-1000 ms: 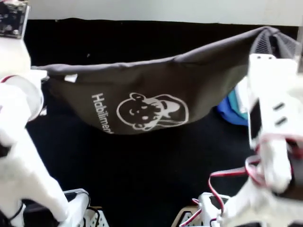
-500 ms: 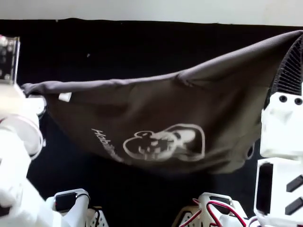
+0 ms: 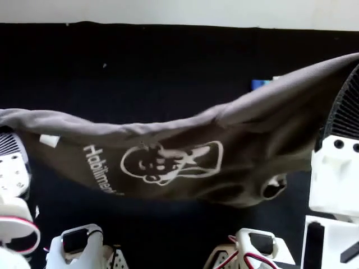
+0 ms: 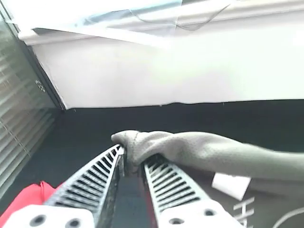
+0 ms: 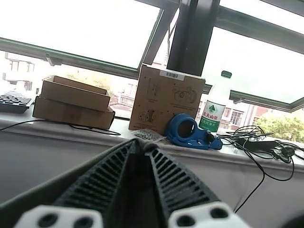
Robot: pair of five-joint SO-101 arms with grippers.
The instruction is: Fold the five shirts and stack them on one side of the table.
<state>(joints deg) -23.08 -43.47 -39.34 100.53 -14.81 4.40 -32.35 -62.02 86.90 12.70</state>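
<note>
We see a black cloth-covered tabletop (image 3: 168, 61) running back to a white wall (image 3: 168, 11) at 12 o'clock. Past the right arm, a bright window sill carries stacked brown cardboard boxes (image 5: 73, 102), a blue tape dispenser (image 5: 190, 133) and a green-labelled plastic bottle (image 5: 213, 111). A red cloth (image 4: 21, 202) shows beside the left arm. The dark grey cotton shirt (image 3: 241, 140) hangs in the air above the tabletop, stretched from 9 o'clock to 3 o'clock, with its right end higher and its middle sagging toward 6 o'clock. Its white cartoon print (image 3: 171, 161) with lettering faces the high camera, and a small white tag (image 3: 49, 141) sits near the left end. The left jaws are pinched on a bunched corner of it, and the right jaws are closed narrow on the opposite end.
</note>
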